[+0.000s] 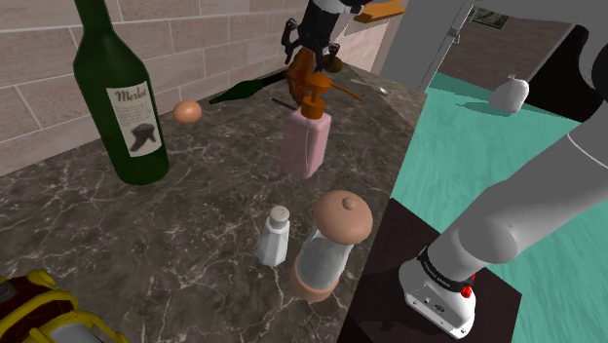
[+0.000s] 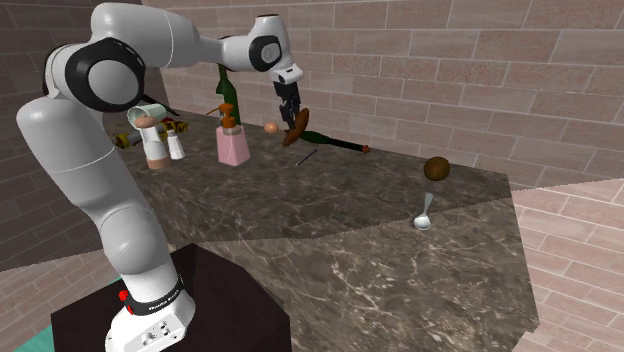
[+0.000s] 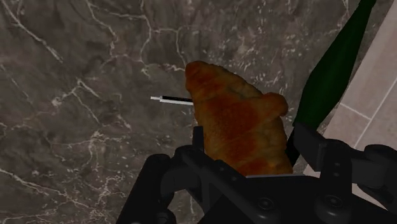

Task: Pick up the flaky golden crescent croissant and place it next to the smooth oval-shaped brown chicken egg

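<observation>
My gripper (image 1: 312, 51) is shut on the golden-brown croissant (image 1: 306, 72) and holds it in the air above the far part of the dark marble counter (image 1: 195, 214). In the wrist view the black fingers (image 3: 198, 141) clasp the croissant (image 3: 235, 124) from both sides. The brown egg (image 1: 188, 111) lies on the counter by the brick wall, toward the shoulder view's left of the croissant. In the second exterior view the gripper (image 2: 293, 108) holds the croissant (image 2: 297, 125) just to the right of the egg (image 2: 271, 127) and higher than it.
A tall green wine bottle (image 1: 122, 97) stands near the egg. Another green bottle (image 3: 334, 63) lies along the wall below the gripper, with a thin pen (image 3: 172, 99) beside it. A pink dispenser (image 1: 307, 141), salt shaker (image 1: 276, 237) and pepper mill (image 1: 331, 244) stand nearer. A spoon (image 2: 425, 215) and a brown ball (image 2: 436, 168) lie apart.
</observation>
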`<move>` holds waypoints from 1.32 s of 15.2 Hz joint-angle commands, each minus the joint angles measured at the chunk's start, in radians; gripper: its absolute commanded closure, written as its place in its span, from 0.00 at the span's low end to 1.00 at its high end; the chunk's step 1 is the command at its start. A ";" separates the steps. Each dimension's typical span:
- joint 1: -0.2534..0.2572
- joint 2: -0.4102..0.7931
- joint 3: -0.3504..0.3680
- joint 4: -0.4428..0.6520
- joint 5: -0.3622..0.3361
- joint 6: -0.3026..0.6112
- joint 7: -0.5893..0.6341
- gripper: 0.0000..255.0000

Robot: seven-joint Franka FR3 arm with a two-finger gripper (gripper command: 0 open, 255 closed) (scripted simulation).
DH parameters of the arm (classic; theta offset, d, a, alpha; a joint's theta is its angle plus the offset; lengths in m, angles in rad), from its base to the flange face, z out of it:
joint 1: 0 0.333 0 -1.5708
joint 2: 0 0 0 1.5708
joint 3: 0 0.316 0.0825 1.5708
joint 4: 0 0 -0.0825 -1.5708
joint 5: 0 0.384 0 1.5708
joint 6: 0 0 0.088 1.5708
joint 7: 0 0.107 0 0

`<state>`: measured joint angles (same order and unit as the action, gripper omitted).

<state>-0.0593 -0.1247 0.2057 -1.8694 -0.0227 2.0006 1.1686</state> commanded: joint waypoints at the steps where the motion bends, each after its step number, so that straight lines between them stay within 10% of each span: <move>1: 0.019 -0.017 0.026 -0.019 -0.005 0.001 0.048 1.00; 20: 0.168 0.022 0.261 -0.009 -0.089 -0.003 0.460 1.00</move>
<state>0.1069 -0.1061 0.4638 -1.8693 -0.1082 1.9843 1.6211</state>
